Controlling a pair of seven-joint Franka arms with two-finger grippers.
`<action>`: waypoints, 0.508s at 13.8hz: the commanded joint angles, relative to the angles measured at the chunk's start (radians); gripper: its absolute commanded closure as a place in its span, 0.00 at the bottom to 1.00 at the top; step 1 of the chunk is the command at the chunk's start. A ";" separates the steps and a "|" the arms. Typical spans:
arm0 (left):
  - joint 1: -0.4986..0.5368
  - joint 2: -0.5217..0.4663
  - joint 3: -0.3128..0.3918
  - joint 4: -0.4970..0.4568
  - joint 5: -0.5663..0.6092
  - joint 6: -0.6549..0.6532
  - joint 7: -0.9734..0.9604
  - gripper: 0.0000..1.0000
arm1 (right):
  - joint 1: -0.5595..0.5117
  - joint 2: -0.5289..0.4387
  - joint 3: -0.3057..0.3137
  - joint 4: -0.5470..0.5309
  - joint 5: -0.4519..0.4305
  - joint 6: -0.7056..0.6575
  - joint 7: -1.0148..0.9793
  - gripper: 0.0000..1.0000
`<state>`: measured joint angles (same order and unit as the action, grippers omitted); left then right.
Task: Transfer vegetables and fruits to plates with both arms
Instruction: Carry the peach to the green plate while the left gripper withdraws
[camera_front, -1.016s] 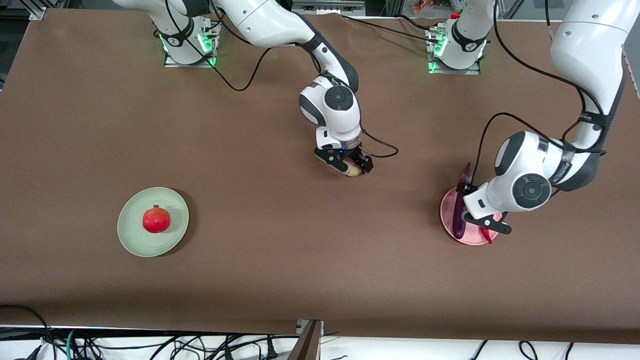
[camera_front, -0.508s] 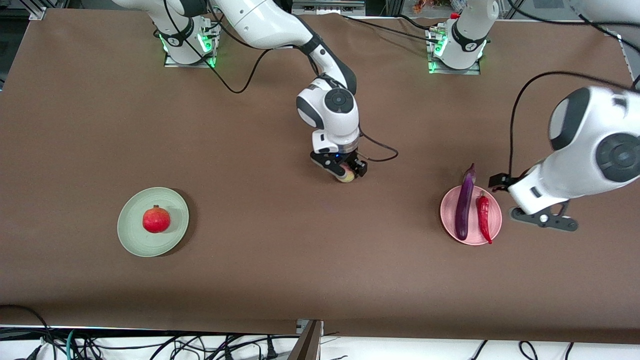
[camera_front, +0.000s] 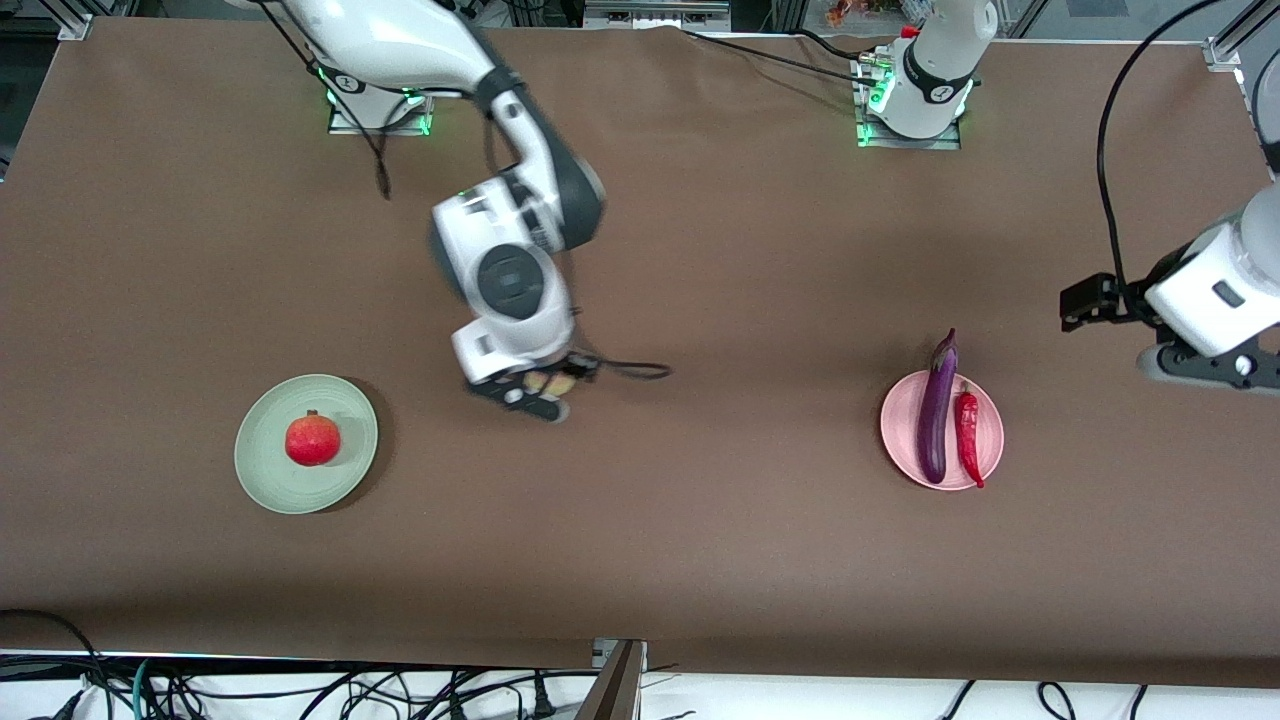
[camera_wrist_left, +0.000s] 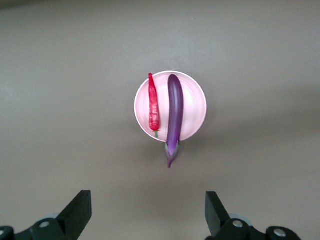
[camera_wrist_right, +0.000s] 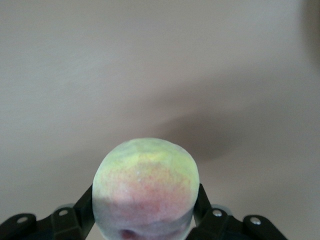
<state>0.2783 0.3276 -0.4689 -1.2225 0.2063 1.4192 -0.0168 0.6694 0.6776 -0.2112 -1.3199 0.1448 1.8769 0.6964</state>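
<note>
My right gripper (camera_front: 548, 384) is shut on the yellow-green peach (camera_front: 551, 381) and holds it in the air over bare table, between the two plates. In the right wrist view the peach (camera_wrist_right: 146, 185) fills the space between the fingers (camera_wrist_right: 84, 210). The pomegranate (camera_front: 312, 440) sits on the mint green plate (camera_front: 262, 472). The purple eggplant (camera_front: 938, 412) and red chili (camera_front: 968, 432) lie side by side on the pink plate (camera_front: 898, 432). My left gripper (camera_front: 1135, 318) is open and empty, high up beside that plate. The left wrist view shows the gripper (camera_wrist_left: 147, 215), the plate (camera_wrist_left: 195, 105), the eggplant (camera_wrist_left: 174, 112) and the chili (camera_wrist_left: 153, 102).
The brown table (camera_front: 700, 540) runs to the view's edges. The eggplant's stem end overhangs the pink plate's rim on the side farther from the front camera. Cables lie below the table's near edge (camera_front: 300, 690).
My right gripper has lifted the peach and carried it toward the green plate. My left gripper has let go of the chili, risen and drawn away from the pink plate toward its own end of the table.
</note>
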 joint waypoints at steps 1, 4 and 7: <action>-0.146 -0.190 0.205 -0.234 -0.098 0.088 -0.009 0.00 | -0.140 -0.116 -0.019 -0.203 0.013 0.018 -0.359 0.78; -0.317 -0.364 0.436 -0.495 -0.228 0.252 0.003 0.00 | -0.256 -0.101 -0.083 -0.277 0.015 0.118 -0.721 0.76; -0.346 -0.383 0.483 -0.526 -0.225 0.280 0.020 0.00 | -0.364 -0.075 -0.079 -0.373 0.089 0.293 -0.932 0.75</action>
<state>-0.0442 0.0022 -0.0138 -1.6753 -0.0021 1.6635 -0.0161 0.3338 0.6157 -0.3044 -1.6189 0.1756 2.0951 -0.1360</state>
